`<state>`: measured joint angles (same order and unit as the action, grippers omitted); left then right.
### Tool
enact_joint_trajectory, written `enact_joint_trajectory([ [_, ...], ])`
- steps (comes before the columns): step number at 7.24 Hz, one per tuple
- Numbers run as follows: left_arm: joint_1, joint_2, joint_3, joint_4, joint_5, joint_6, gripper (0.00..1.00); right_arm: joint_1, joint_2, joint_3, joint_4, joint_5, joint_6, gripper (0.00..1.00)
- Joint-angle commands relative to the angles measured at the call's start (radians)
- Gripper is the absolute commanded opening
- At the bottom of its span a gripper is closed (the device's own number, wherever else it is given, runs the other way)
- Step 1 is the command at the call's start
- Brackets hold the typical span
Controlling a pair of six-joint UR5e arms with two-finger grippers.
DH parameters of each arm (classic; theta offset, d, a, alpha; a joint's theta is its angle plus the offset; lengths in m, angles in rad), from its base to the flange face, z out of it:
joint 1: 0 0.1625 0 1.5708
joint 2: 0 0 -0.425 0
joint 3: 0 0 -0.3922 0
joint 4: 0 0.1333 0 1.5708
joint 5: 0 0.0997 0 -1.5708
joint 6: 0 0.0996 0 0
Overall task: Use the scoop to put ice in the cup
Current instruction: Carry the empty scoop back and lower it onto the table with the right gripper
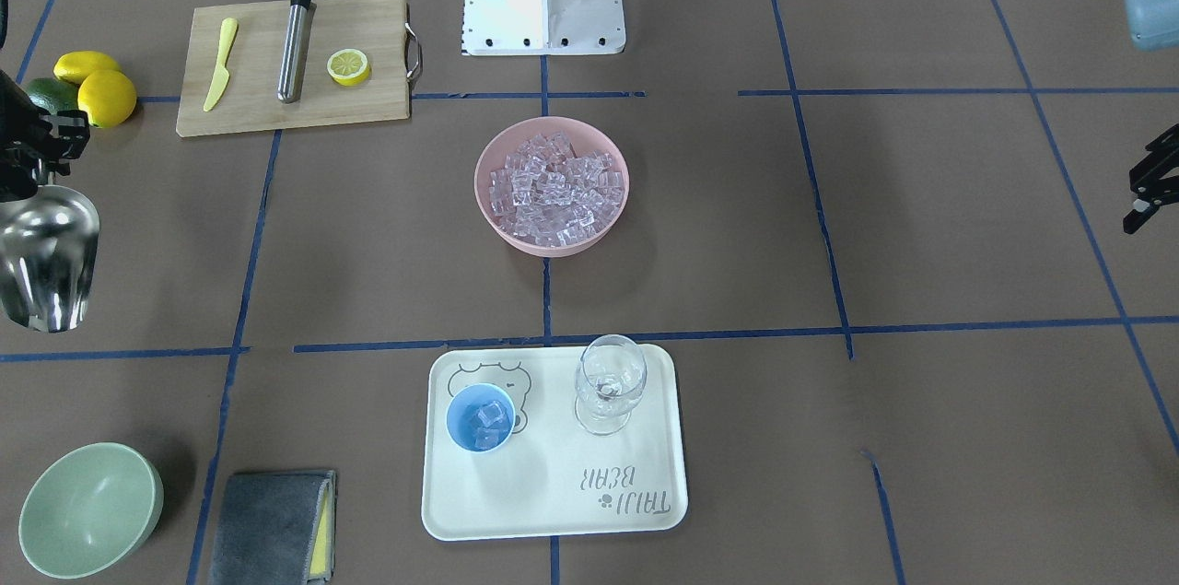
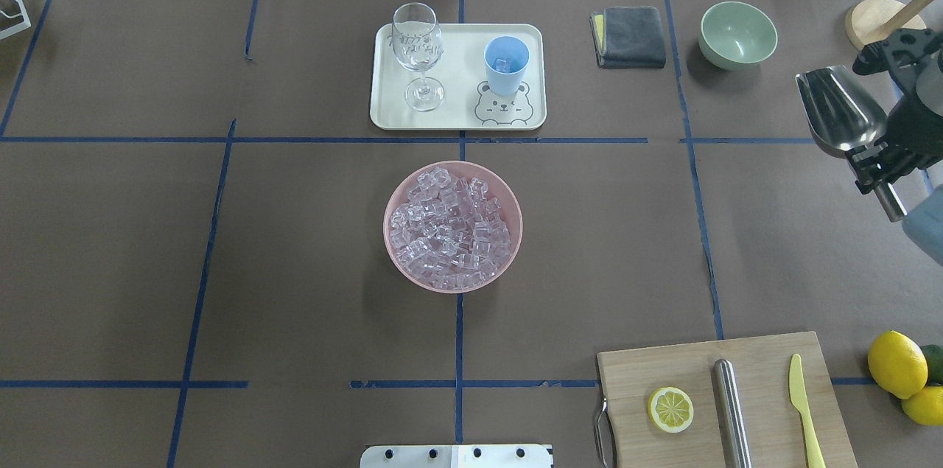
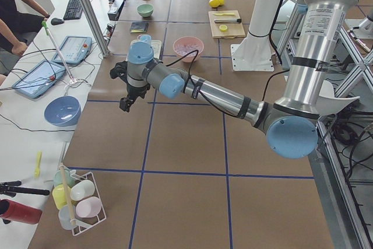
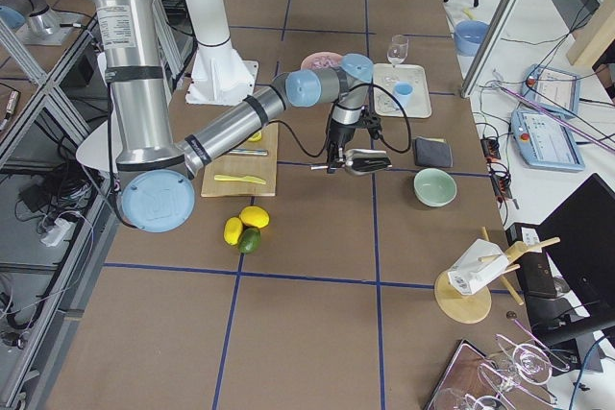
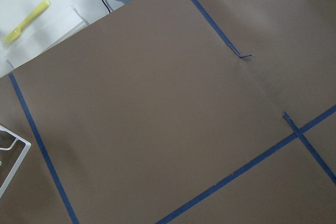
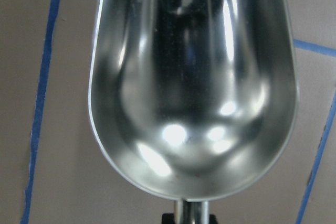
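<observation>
**Right arm.** The right pincer [image 2: 880, 158] is clamped on the rod handle of the scoop [image 2: 836, 110]. It holds the scoop clear of the counter [image 2: 147, 247] at the far right edge, well apart from the tray. The trough points toward the far side. In the right wrist view its inside shows bare polished steel.

**Left arm.** The left pincer [image 3: 125, 104] hangs over the left end of the counter, well apart from every task item. Whether its jaws are apart or together cannot be told.

**Task items.**
- The ice [image 2: 451, 228] is heaped in the pink bowl [image 2: 387, 232] at the centre of the counter, on the near side of the tray.
- The cup [image 2: 506, 63] stands upright on the right half of the white tray [image 2: 457, 107], at the far centre, and contains a few cubes.
- A clear wine glass [image 2: 418, 48] stands upright on the left half of the same tray, apart from the cup.

**Other items.**
- A folded grey cloth [image 2: 630, 35] and a pale green bowl [image 2: 738, 33] lie to the right of the tray, on the far side.
- At the near right, a wooden cutting board [image 2: 648, 368] carries a lemon half [image 2: 670, 409], a steel cylinder [image 2: 731, 409] and a yellow knife [image 2: 804, 409].
- Whole lemons [image 2: 896, 363] lie just to the right of the board.
</observation>
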<state>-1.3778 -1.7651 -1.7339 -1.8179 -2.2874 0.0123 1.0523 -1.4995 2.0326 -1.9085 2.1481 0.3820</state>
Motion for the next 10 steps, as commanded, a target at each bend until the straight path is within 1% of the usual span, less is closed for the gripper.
enact_joint_trajectory([
  [1, 0.000, -0.004, 0.002, 0.000, 0.000, -0.005, 1.00, -0.067, -0.105, -0.029, 0.170, 0.065, 0.205, 0.00],
  [2, 0.000, -0.005, 0.004, 0.000, 0.000, -0.005, 1.00, -0.108, -0.128, -0.055, 0.219, 0.065, 0.210, 0.00],
  [3, 0.000, -0.005, 0.004, 0.000, 0.000, -0.005, 1.00, -0.138, -0.130, -0.084, 0.241, 0.067, 0.219, 0.00],
  [4, 0.000, -0.007, 0.004, 0.000, 0.000, -0.005, 1.00, -0.176, -0.140, -0.089, 0.241, 0.068, 0.225, 0.00],
  [5, 0.000, -0.008, 0.004, 0.000, 0.002, -0.005, 1.00, -0.193, -0.140, -0.092, 0.240, 0.090, 0.238, 0.00],
  [6, 0.000, -0.008, 0.004, 0.000, 0.002, -0.005, 1.00, -0.205, -0.140, -0.107, 0.240, 0.104, 0.238, 0.00],
  [10, 0.000, -0.007, 0.005, -0.001, 0.000, -0.005, 1.00, -0.219, -0.114, -0.166, 0.241, 0.099, 0.235, 0.00],
])
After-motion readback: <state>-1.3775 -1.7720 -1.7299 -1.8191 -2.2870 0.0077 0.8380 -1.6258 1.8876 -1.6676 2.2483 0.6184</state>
